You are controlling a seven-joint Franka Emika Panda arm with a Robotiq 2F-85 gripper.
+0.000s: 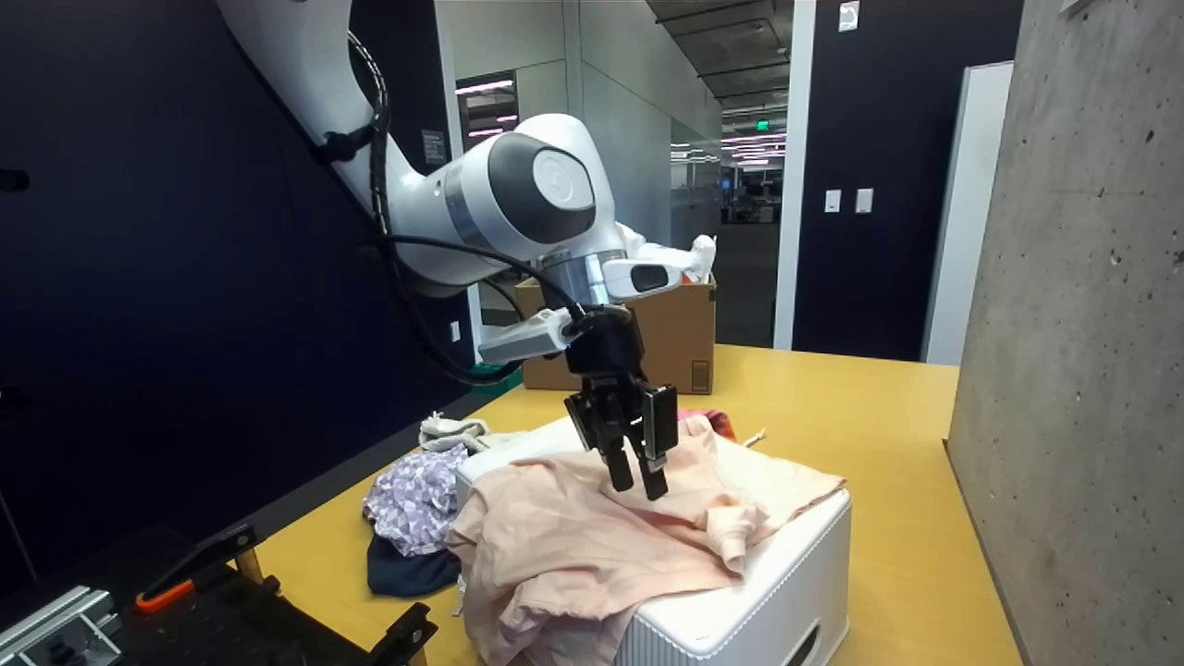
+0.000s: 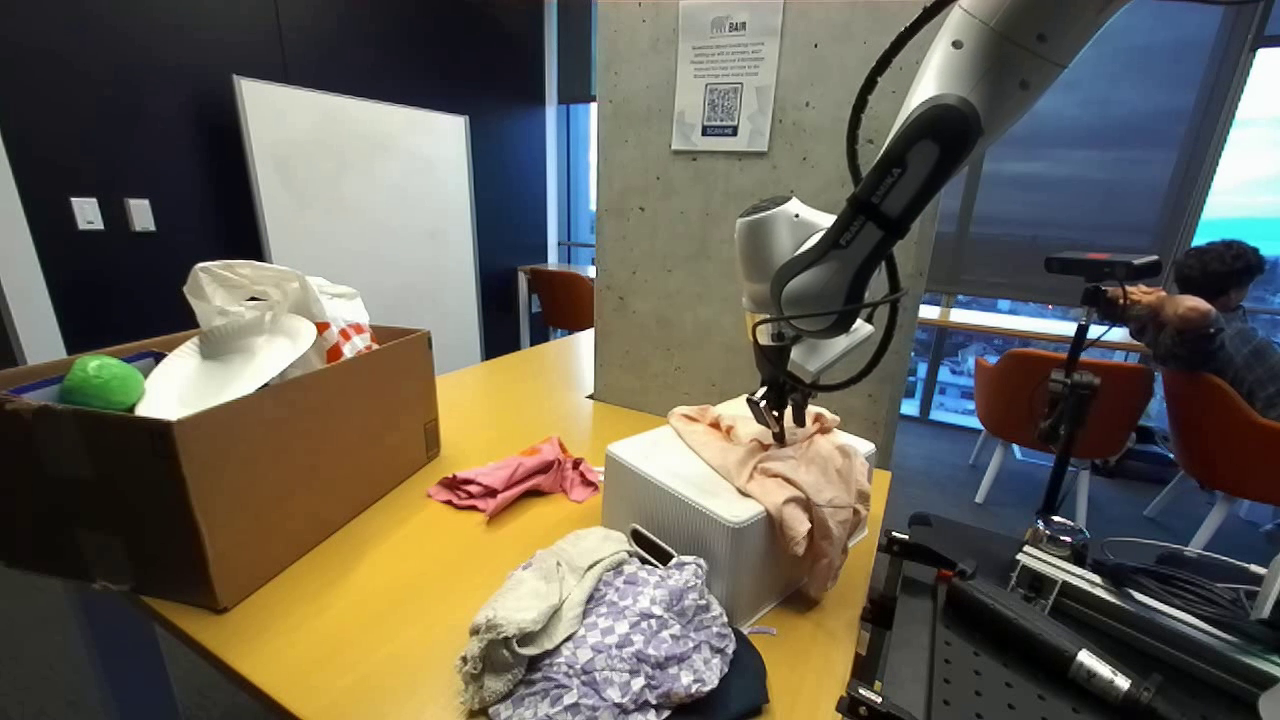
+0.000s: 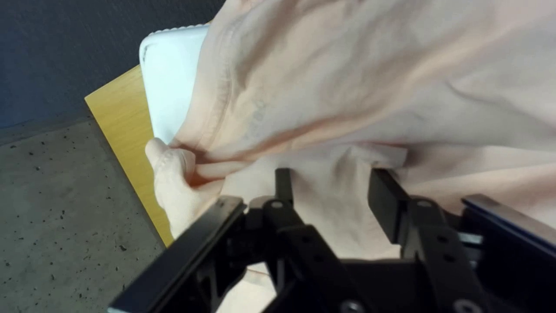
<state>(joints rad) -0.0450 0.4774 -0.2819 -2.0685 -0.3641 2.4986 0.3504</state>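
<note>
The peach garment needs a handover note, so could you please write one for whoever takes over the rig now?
Pincer: open, right at the peach garment; contact is unclear.
Peach garment: crumpled across the white box, hanging down one side.
Beside the box: purple-patterned cloth, pink cloth.
Done: pincer positioned at the garment.
Left: no grip on it yet.

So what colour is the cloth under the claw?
The cloth is pale peach; it shows best in an exterior view.

The tabletop [image 2: 400, 570] is yellow and adjoins a concrete column [image 2: 650, 270]. A whiteboard [image 2: 365, 220] stands before a dark wall [image 2: 150, 120]. Orange chairs [image 2: 1012, 395] stand on grey floor [image 2: 930, 475] near partly shaded windows [image 2: 1090, 165]. Linear ceiling lights [image 1: 757, 141] show beyond.
</note>
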